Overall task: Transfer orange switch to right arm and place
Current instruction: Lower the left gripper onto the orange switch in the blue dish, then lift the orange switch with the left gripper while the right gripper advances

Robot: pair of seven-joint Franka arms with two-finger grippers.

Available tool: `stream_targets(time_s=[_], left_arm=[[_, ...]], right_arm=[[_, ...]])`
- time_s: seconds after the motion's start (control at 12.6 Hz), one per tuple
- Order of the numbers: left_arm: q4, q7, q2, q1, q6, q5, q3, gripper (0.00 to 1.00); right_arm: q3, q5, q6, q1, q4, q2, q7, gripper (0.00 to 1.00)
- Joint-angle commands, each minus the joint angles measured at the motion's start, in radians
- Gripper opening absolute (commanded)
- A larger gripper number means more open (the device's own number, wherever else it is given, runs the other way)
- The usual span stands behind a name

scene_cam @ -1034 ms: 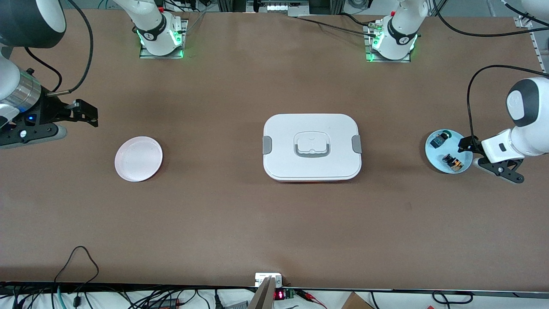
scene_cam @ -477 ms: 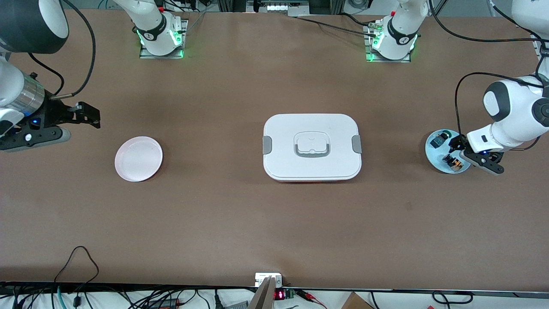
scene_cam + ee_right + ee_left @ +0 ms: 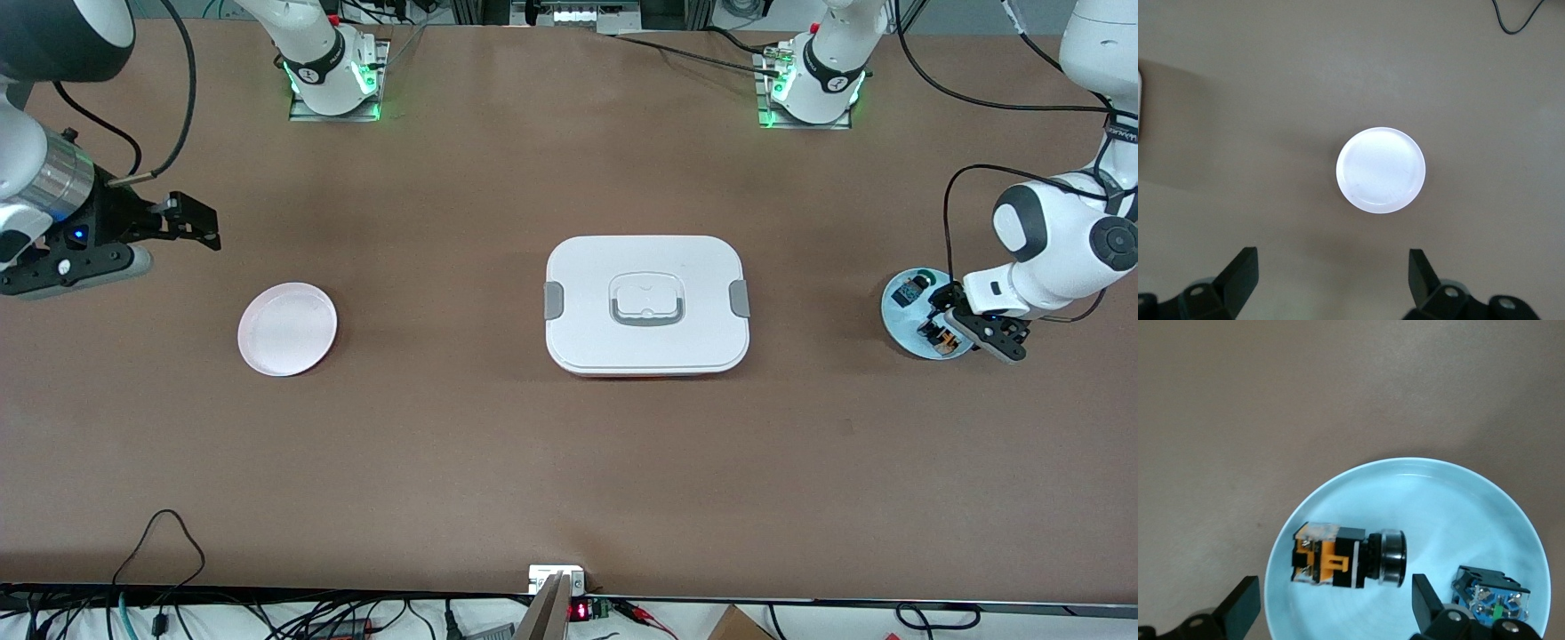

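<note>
Black-ended, the orange switch (image 3: 1350, 557) lies on its side in a pale blue plate (image 3: 1451, 495) at the left arm's end of the tabletop, beside a blue switch (image 3: 1490, 600) cut off by the wrist view's edge. Over it, the left hand (image 3: 944, 316) hovers with fingers apart. The front and right wrist views show the right hand (image 3: 206, 229), fingers apart, above bare tabletop near a white plate (image 3: 287, 329).

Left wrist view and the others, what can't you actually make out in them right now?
- Green-capped switch: left wrist view, cut off by the bottom edge and partly hidden by a pincer finger.
- Orange switch: front view, too small for detail, partly covered by the left pincer.
- Blue plate: left wrist view, lower rim cut off.
- White box: lid shut, contents hidden.
- Right pincer: right wrist view, only fingertips show, near the white plate.
</note>
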Motion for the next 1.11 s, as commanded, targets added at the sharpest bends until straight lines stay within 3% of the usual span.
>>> stream_targets(time_s=[0.0,0.24,0.56,1.03], left_arm=[[0.0,0.019,-0.006,0.014,0.003,0.009,-0.02,1.0],[-0.003,0.018,-0.002,0.015,-0.003,0.0,-0.022,1.0],[-0.002,0.024,0.017,0.015,-0.001,0.0,-0.048,1.0],[0.01,0.025,0.055,0.038,0.005,0.001,-0.049,1.0]], right_arm=[[-0.004,0.02,-0.022,-0.007,0.006,-0.005,0.012,1.0],[-0.01,0.136,-0.036,-0.019,-0.003,-0.002,0.119,1.0],[-0.01,0.164,0.019,0.004,-0.054,0.001,0.128,1.0],[-0.003,0.517,0.082,0.019,-0.107,0.044,0.092,1.0]])
